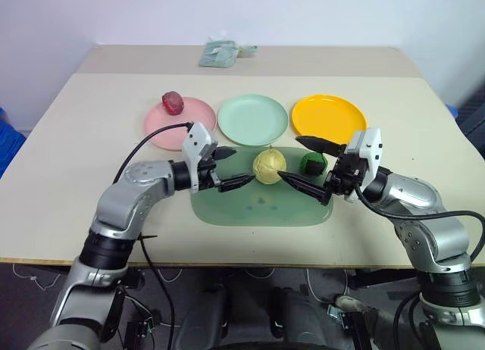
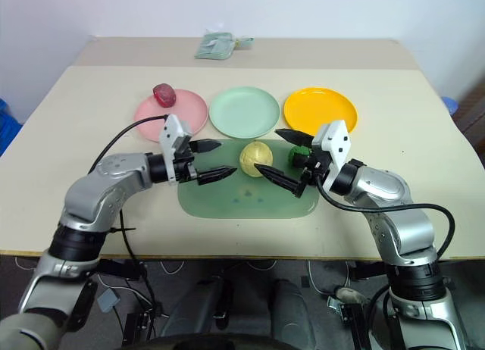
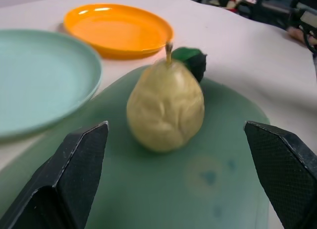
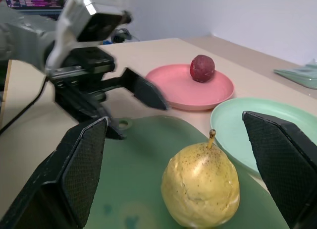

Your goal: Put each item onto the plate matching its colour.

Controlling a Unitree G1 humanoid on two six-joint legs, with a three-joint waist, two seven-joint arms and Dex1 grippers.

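Note:
The dark red item (image 1: 173, 102) lies on the pink plate (image 1: 189, 126) at the far left. The mint green plate (image 1: 253, 119) and the orange-yellow plate (image 1: 328, 117) beside it hold nothing. A pale yellow ball with a stem (image 1: 269, 166) and a small dark green lump (image 1: 312, 164) sit on the translucent green board (image 1: 258, 206). My left gripper (image 1: 244, 164) is open just left of the yellow ball, pointing at it. My right gripper (image 1: 289, 157) is open just right of the ball, with the green lump behind its fingers. Neither holds anything.
A folded pale green cloth (image 1: 220, 53) lies at the table's far edge. The three plates stand in a row right behind the board. Bare tabletop stretches to the left and right of the board and arms.

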